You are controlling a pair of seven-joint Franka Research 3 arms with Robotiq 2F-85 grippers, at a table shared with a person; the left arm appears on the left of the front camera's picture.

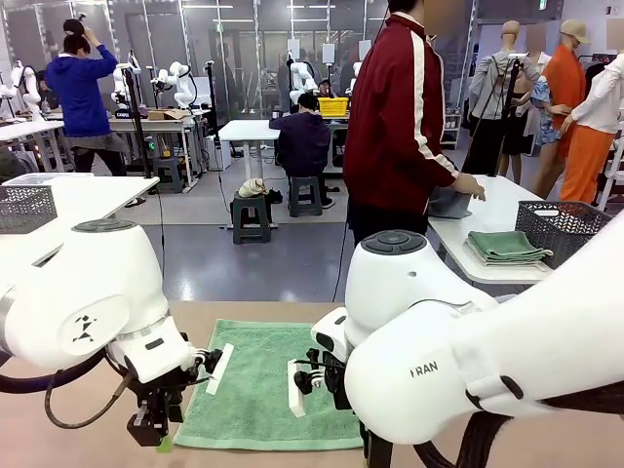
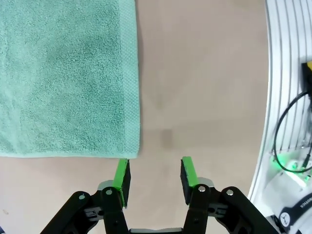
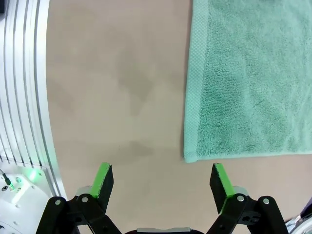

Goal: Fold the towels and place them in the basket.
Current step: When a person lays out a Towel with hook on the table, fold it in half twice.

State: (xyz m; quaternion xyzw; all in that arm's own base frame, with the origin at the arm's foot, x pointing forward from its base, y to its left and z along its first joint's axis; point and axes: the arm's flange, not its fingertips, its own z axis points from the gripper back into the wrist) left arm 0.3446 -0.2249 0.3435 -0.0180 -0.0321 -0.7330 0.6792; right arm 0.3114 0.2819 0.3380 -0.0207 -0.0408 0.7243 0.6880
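Left claw (image 2: 155, 170): jaws partly apart, nothing between the pads, bare tan table (image 2: 204, 87) showing in the gap

Green towel (image 2: 63, 78) lies flat and spread out ahead of this claw, off to its left in the wrist view. The towel's near corner sits just past the tip of one pad (image 2: 122, 175); cannot tell whether pad and cloth touch

Right claw (image 3: 163, 178): jaws wide, holding nothing. The same towel lies ahead and to the right in its wrist view. Its corner falls between the lines of the two fingers, and its near edge is just beyond the fingertips

From the front, the left claw hangs low at the towel's near left corner, fingers pointing down at the tabletop

Well beyond both claws, on a white far table (image 1: 502, 200): dark lattice basket (image 1: 565, 229), with a stack of folded green towels (image 1: 507, 247) just beside it. A person (image 1: 395, 117) stands at that table, one hand (image 1: 471, 185) on a grey-blue towel (image 1: 450, 203)
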